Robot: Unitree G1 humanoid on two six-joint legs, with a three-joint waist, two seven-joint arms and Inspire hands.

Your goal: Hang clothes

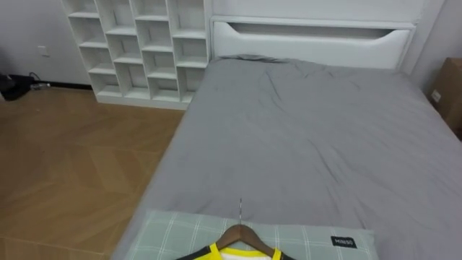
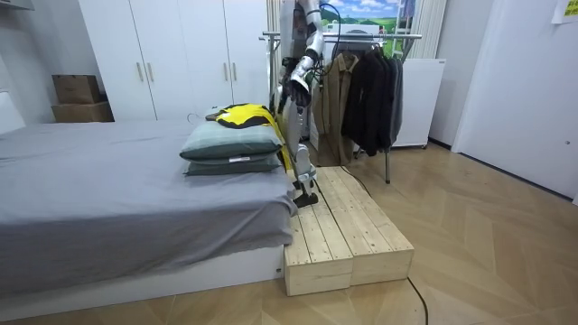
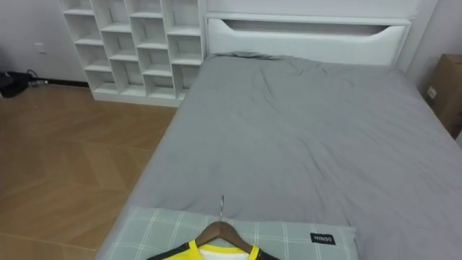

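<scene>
The yellow shirt [image 1: 229, 253] lies with its wooden hanger [image 1: 240, 232] on the green pillow [image 1: 180, 231]. For your left hand [image 2: 293, 81], the state of the fingers cannot be told.

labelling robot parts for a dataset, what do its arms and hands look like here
In the room view, the arm nearer the camera, the left one judging by its body, is built of pale silver-white segments with darker joints. It ends in a dark left hand. It is too small to make out any markings or cables.

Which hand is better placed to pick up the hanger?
Probably left: the room view shows the left hand raised close beside the shirt on the pillows; the hanger lies centred, favouring neither.
</scene>
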